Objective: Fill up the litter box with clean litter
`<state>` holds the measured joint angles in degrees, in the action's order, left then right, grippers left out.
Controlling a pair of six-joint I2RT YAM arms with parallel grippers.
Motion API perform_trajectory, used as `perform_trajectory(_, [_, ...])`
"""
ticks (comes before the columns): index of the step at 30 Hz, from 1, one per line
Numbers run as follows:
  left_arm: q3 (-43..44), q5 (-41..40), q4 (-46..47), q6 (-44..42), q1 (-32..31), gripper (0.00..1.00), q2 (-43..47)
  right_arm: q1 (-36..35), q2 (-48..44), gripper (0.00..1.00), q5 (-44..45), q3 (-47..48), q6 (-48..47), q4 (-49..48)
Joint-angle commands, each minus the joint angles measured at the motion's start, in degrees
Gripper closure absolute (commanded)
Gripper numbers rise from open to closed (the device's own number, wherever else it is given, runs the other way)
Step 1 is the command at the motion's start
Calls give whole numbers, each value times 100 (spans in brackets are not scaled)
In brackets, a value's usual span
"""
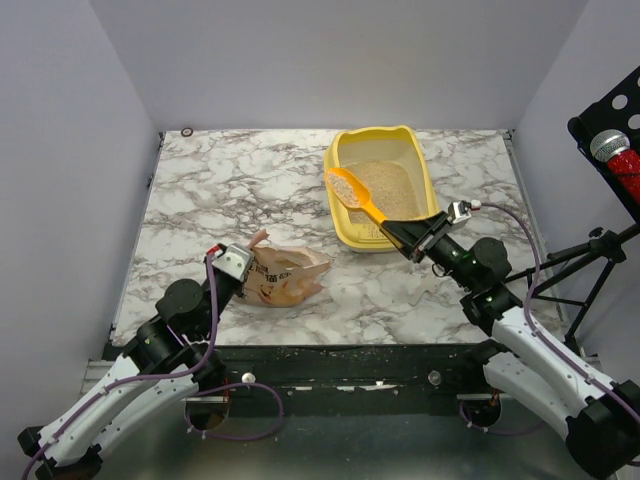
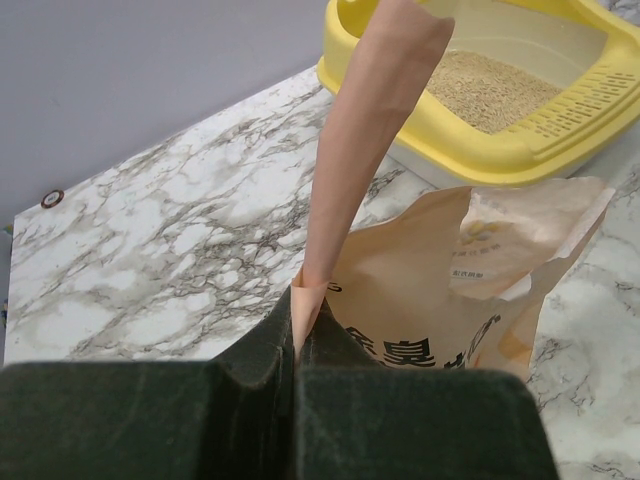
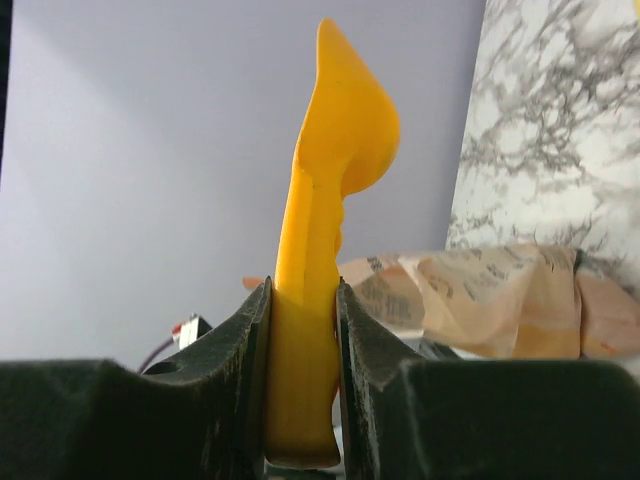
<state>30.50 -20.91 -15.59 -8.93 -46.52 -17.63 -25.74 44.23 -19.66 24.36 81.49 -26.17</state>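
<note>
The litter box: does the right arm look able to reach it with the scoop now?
Probably yes. The right gripper holds the orange scoop by its handle, and the scoop's bowl hangs over the litter box; nothing stands between them.

**Twin arms: white shells, black joints**

Left arm and right arm: white moulded link covers and round black joint housings. A thin purple cable runs along each. Left gripper has a silver-grey housing with a small red tab. Fingers are dark and felt-textured.
</note>
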Motion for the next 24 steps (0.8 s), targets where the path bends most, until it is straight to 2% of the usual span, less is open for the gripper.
perform_trajectory(1, [131, -98, 751, 40, 12, 100, 181, 139, 410, 100, 1050, 210, 244, -1292])
perform_trajectory(5, [123, -98, 760, 40, 12, 100, 154, 376, 955, 100, 1420, 341, 245, -1680])
perform_trajectory(10, [123, -150, 751, 32, 20, 100, 172, 894, 1500, 100, 1694, 446, 95, -1576])
perform_trajectory(15, [123, -177, 795, 32, 12, 100, 163, 1158, 1817, 100, 1518, 973, -466, -286])
perform_trajectory(17, [131, -177, 804, 49, 12, 100, 146, 1150, 1905, 100, 1640, 1271, -783, 513])
perform_trajectory(24, [140, -239, 760, 58, 21, 100, 172, 1185, 2695, 100, 1615, 2572, -2407, 2607])
